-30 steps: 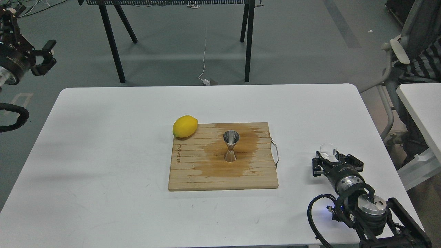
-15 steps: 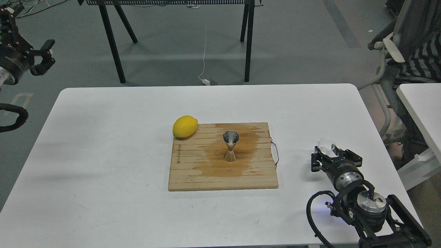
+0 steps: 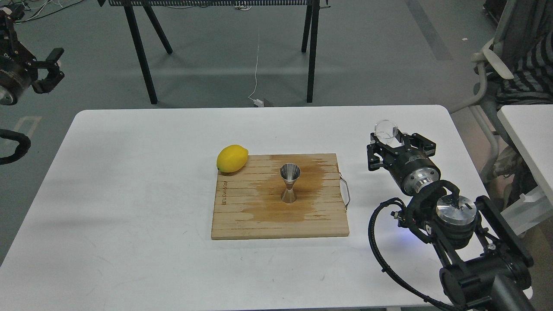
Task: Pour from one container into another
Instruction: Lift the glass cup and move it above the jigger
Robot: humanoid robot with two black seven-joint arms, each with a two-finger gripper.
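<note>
The clear glass cup is held above the table's right side, with my right gripper shut on it from the front right. The steel hourglass jigger stands upright on the wet middle of the wooden board, well to the left of the cup. My left gripper hangs high at the far left, off the table, its fingers apart and holding nothing.
A yellow lemon rests at the board's back-left corner. The board has a wire handle on its right edge. A second white table and a chair with a seated person stand at the right.
My right gripper has lifted the glass cup up and moved it further back and slightly left. The left gripper drifted a little left and up.
</note>
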